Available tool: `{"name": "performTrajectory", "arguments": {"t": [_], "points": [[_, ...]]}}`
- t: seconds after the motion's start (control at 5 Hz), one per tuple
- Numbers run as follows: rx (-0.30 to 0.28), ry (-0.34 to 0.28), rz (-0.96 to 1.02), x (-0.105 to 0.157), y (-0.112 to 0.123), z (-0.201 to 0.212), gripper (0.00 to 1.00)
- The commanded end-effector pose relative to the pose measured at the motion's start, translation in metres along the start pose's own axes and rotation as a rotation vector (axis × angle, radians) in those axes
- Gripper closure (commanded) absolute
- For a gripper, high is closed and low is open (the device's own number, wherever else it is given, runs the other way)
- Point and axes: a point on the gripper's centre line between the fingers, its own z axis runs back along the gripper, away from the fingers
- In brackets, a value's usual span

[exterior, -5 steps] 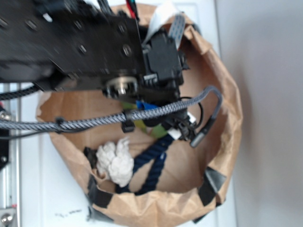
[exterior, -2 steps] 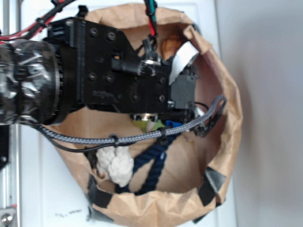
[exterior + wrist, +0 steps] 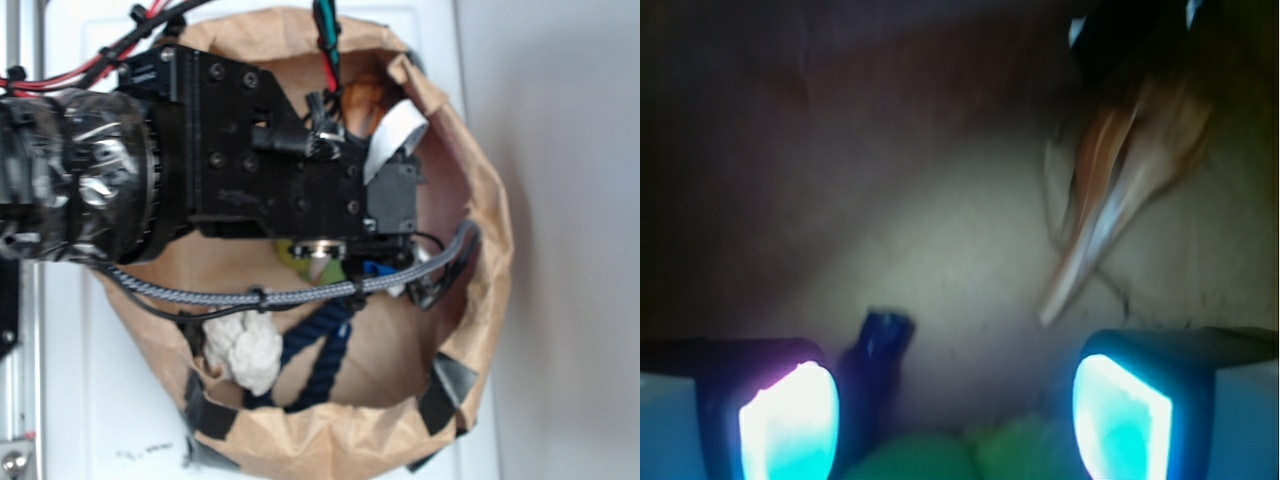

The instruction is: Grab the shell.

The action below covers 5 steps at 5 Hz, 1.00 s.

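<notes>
Two fingers (image 3: 1120,420) of the end effector (image 3: 955,420) stand wide apart and hold nothing. Ahead and to the right lies the shell (image 3: 1120,175) on the bag (image 3: 480,300) floor, its thin tip pointing back toward the right finger.

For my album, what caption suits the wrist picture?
Open gripper hovers inside a paper bag, its fingers apart, the orange-brown shell lying ahead, untouched.

no readable text, labels, brands or numbers in either view; faint dark marks on the white tabletop (image 3: 145,455), too small and blurred to make out
</notes>
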Motion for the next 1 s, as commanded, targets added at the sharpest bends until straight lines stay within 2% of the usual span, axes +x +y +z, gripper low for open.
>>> {"name": "performTrajectory", "arguments": {"t": [0.0, 0.2, 0.6, 0.8], "points": [[0.063, 0.067, 0.184, 0.034, 0.017, 0.020, 0.00], [0.063, 0.085, 0.239, 0.036, 0.031, 0.023, 0.00], [0.074, 0.051, 0.241, 0.028, 0.050, 0.021, 0.00], [0.068, 0.048, 0.260, 0.031, 0.045, 0.006, 0.00]]}}
